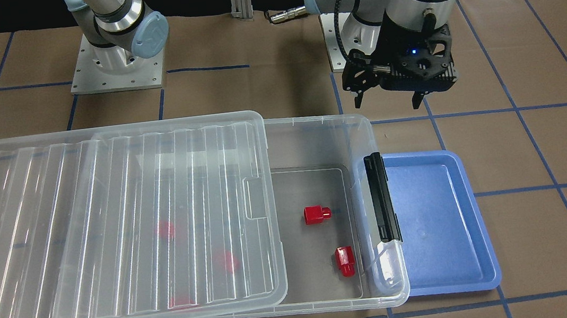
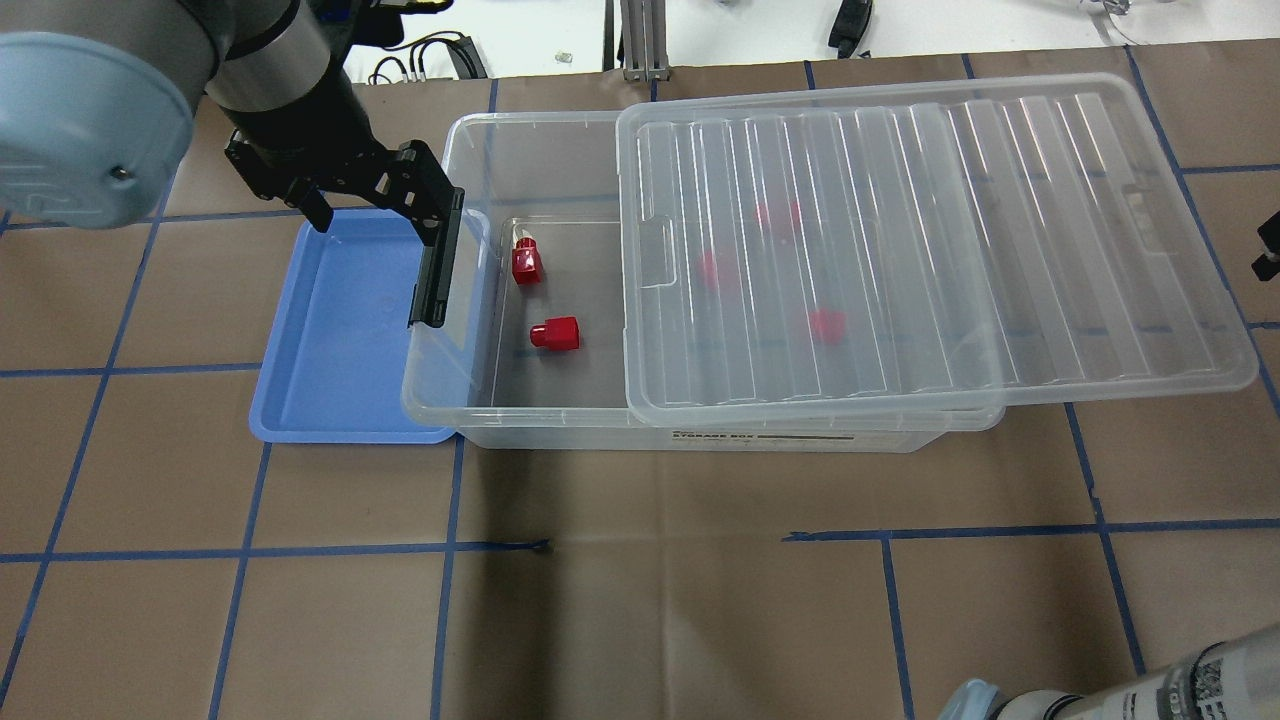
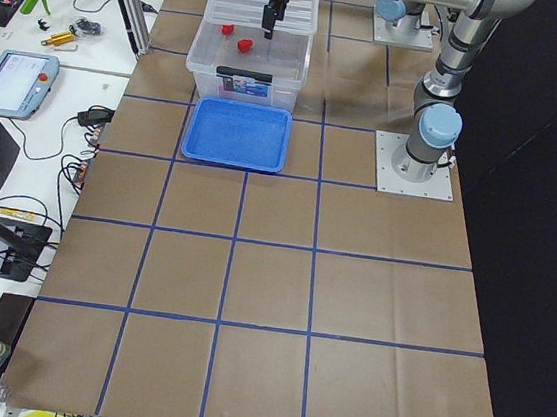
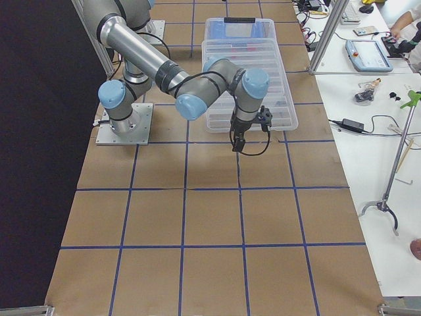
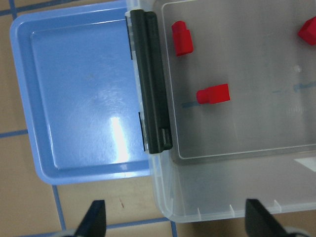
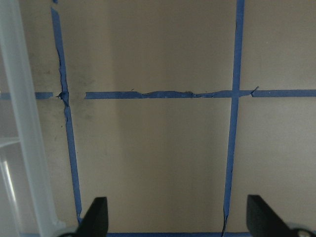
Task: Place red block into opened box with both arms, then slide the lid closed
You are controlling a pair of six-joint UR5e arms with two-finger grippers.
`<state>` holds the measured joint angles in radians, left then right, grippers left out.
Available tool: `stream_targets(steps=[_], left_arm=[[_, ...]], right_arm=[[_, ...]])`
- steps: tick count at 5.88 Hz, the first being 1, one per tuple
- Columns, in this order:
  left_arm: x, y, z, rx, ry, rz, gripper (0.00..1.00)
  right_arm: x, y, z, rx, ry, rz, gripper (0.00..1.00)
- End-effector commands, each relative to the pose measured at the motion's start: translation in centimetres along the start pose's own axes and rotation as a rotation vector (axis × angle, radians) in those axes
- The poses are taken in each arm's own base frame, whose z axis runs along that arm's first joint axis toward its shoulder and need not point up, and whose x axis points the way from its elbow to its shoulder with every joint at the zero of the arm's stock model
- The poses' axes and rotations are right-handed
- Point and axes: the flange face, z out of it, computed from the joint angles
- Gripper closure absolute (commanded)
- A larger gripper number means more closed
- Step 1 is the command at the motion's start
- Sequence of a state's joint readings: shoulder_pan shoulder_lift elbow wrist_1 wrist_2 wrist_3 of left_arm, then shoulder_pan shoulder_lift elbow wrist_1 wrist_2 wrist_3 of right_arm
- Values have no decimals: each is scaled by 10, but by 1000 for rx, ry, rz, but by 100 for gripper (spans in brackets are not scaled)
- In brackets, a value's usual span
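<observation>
Bright, even overhead light; glare streaks the lid (image 1: 109, 221).

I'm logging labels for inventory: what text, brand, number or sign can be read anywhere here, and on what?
"STORAGE BOX": seems to read so on the strip label on the box, near wall in the overhead view; the finer print beside it is unreadable.
The sticker on the box's end, exterior left view: too small to read.
The embossed mark on the joint cap, front-facing view: not legible.
Nothing else readable.
</observation>
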<state>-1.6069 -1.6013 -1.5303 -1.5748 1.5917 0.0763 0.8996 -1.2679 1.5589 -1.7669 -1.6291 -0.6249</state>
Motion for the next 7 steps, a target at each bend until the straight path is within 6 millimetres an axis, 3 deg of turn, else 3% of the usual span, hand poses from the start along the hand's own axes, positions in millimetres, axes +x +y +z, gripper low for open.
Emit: stream_targets(steps=[1, 4, 5, 7], left_arm=[[-25, 12, -8, -34, 5, -90, 2], [-24, 12, -10, -17, 11, -86, 3], [-22, 13, -11, -15, 16, -92, 3], [-22, 30, 5, 21, 11, -94, 3]], right_arm=[[0, -3, 13, 10, -12, 56, 0], [-20, -5, 13, 32, -63, 87, 0], [-36, -11, 12, 32, -59, 58, 0], [-46, -8, 18, 11, -71, 47, 0]])
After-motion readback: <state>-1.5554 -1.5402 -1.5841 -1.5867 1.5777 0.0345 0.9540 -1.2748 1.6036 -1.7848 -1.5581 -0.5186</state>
